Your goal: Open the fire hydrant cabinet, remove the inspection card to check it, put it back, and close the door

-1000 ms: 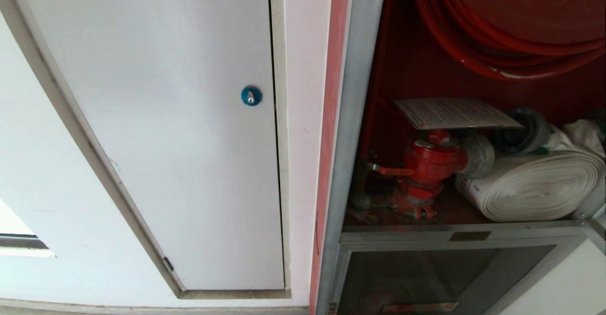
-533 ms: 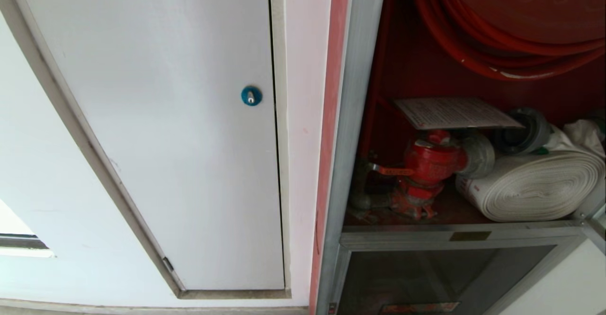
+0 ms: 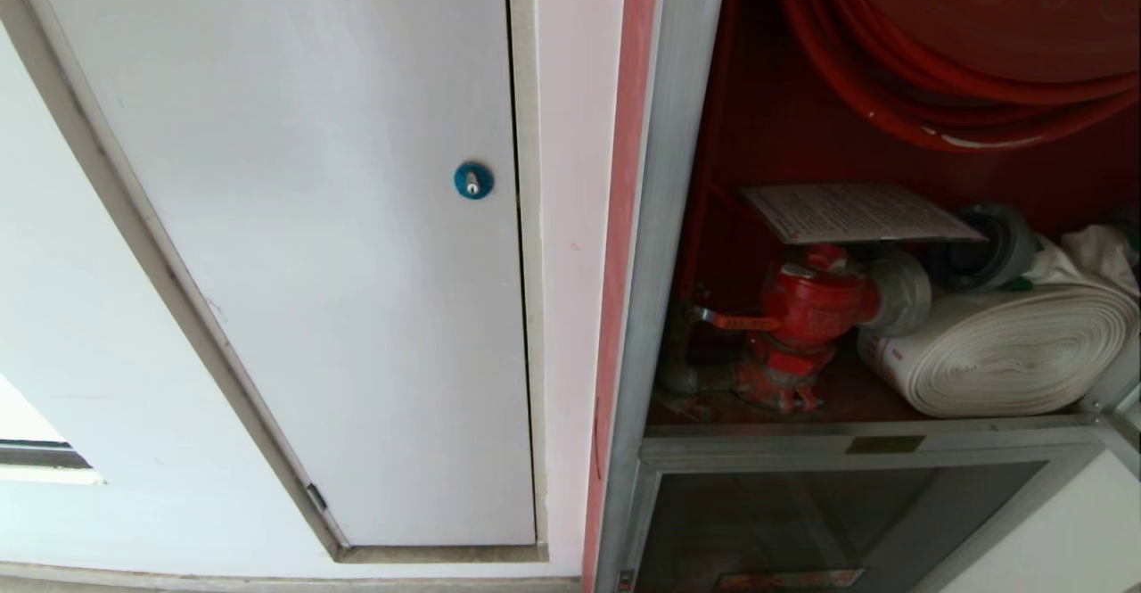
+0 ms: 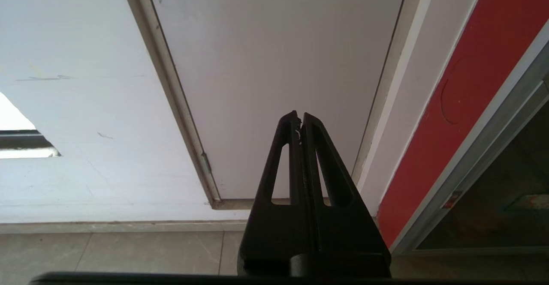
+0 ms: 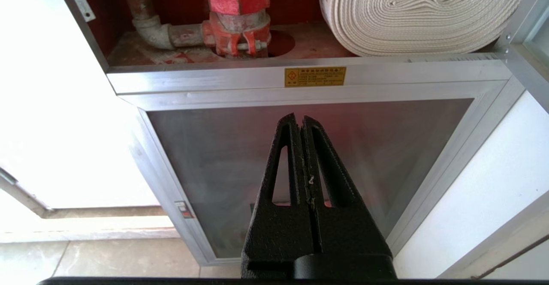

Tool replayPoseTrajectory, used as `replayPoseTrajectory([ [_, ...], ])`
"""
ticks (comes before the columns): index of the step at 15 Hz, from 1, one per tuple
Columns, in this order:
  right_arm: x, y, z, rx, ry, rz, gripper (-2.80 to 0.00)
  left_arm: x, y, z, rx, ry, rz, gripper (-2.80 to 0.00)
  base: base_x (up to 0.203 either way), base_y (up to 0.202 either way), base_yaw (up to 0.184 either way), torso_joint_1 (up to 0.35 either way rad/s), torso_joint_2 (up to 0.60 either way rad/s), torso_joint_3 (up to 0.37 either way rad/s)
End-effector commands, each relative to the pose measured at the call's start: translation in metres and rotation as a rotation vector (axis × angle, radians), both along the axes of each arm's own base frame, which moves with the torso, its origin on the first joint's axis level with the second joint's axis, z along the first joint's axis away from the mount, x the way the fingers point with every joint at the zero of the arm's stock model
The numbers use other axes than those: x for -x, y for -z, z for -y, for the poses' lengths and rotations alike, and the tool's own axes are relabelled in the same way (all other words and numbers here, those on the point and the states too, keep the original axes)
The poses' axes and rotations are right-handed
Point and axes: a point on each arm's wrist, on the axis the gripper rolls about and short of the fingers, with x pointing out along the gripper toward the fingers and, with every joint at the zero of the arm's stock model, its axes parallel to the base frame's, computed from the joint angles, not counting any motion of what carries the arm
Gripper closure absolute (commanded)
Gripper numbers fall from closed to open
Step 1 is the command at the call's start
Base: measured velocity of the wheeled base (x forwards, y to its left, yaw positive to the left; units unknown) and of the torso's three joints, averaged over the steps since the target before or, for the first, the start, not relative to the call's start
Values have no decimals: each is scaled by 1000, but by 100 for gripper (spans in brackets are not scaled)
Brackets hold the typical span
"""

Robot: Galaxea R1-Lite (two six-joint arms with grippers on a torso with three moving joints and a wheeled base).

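While unseen overhead, pinched right end effector [image 5: 302, 120]

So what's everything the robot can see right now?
cabinet: one, silver frame, red inside, standing open on the right
hose reel: one, red, top of cabinet
card: one, white, lying flat over the valve
valve: one, red, cabinet floor
rolled hose: one, white, right of valve
lower glass panel: one, dark, under the shelf
white door: one, blue lock, left of cabinet
left hand: black, shut, empty, facing white door
right hand: black, shut, empty, facing lower glass panel
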Motion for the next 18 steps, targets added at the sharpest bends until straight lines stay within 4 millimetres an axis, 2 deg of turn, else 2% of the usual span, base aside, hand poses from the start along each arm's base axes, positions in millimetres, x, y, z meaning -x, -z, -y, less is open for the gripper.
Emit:
replayPoseTrajectory([
  [1,0,0,0,-1,0,-2,0,0,0,0,0,0,-1,0,0,0,0,0,0,0],
  [12,0,0,0,-21,1,-1,0,0,0,0,0,0,-1,0,0,0,0,0,0,0],
  [18,0,0,0,-22,1,-1,0,0,0,0,0,0,-1,0,-178,0,3,1,2,2],
])
